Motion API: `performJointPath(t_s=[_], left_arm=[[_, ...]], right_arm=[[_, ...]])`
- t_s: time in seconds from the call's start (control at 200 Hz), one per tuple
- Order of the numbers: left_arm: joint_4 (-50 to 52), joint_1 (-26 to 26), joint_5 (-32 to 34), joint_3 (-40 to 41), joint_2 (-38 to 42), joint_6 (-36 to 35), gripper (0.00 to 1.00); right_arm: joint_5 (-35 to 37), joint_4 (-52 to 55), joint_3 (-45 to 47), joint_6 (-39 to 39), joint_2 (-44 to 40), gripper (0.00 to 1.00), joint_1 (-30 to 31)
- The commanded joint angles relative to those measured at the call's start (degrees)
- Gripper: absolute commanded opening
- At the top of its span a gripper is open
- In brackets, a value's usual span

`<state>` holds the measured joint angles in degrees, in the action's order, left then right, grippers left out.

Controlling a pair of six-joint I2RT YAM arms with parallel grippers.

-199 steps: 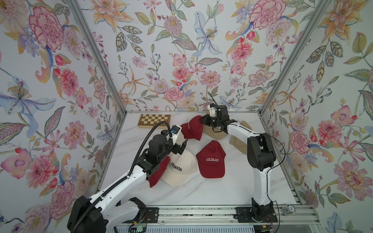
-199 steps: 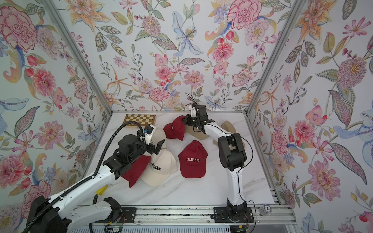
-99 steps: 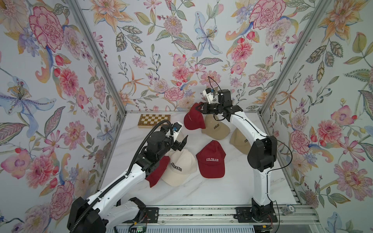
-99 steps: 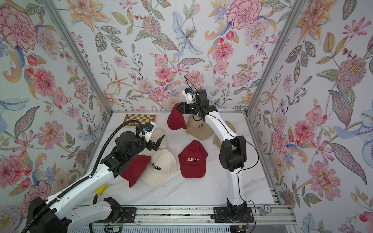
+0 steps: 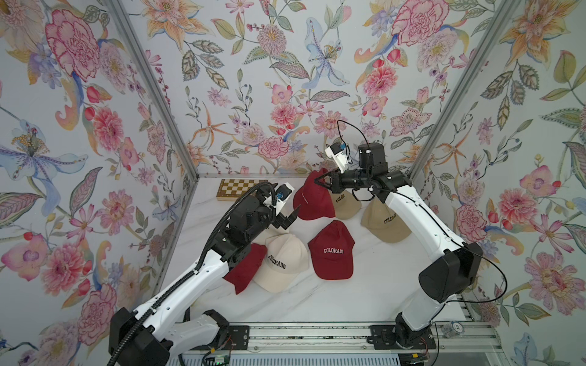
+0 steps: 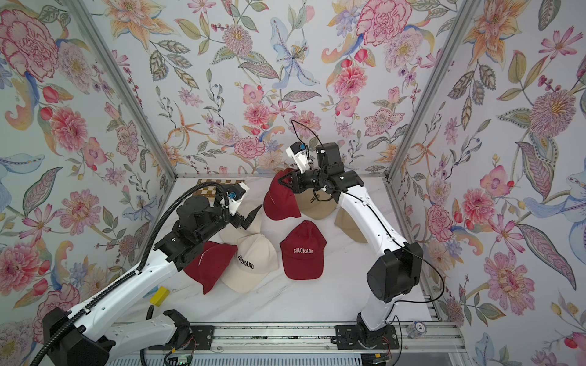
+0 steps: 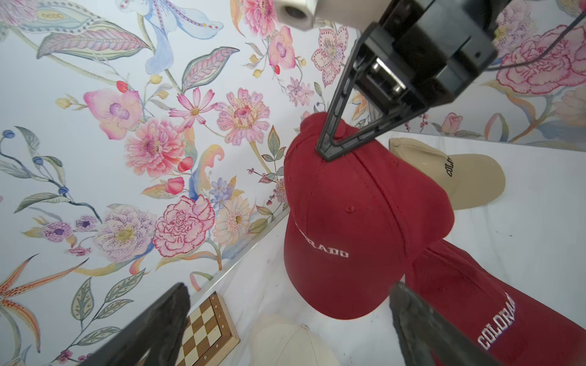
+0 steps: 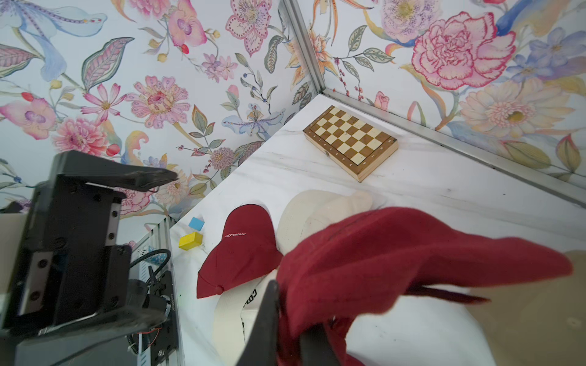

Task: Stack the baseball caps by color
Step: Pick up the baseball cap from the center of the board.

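Dark red cap (image 5: 312,201): far centre, dangling by its crown edge from my clenched right pincer (image 5: 317,183). Left pincer (image 5: 290,218) spread wide, empty, just left. Risk: thin fabric pinch slips, or swinging brim snags the tan cap (image 5: 347,206) beside it.

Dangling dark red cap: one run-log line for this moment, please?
right gripper: shut on dark red fabric baseball cap, hanging above white marble table | left gripper: open, empty, facing that cap
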<state>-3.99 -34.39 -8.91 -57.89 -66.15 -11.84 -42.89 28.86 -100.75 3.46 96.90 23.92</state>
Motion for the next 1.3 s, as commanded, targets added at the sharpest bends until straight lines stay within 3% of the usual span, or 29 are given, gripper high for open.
performJointPath(t_s=[0.0,0.295,0.39,0.601,0.851,1.296], left_arm=[[3.54,0.46,-5.94,-3.88,-1.12,-3.50,1.00],[6.37,-0.32,-15.03,-8.30,-3.72,-8.82,1.00],[10.67,-0.81,-20.72,-12.08,-5.86,-12.53,1.00],[17.58,-2.22,-22.20,-17.20,-9.86,-18.51,1.00],[28.58,-2.23,-30.81,-21.57,-13.66,-24.49,1.00],[30.64,-2.68,-30.73,-23.19,-17.36,-24.35,0.92]], right_arm=[[-2.08,1.83,2.47,-4.24,-2.86,0.00,0.07],[-2.14,11.70,2.34,-14.76,-5.14,0.00,2.72],[-0.48,15.89,1.23,-18.87,-4.95,0.00,4.20],[2.37,20.43,0.74,-24.04,-6.11,0.00,6.76],[4.07,23.97,0.91,-29.42,-8.35,0.00,7.80],[3.52,27.95,0.12,-34.28,-9.12,0.00,9.30]])
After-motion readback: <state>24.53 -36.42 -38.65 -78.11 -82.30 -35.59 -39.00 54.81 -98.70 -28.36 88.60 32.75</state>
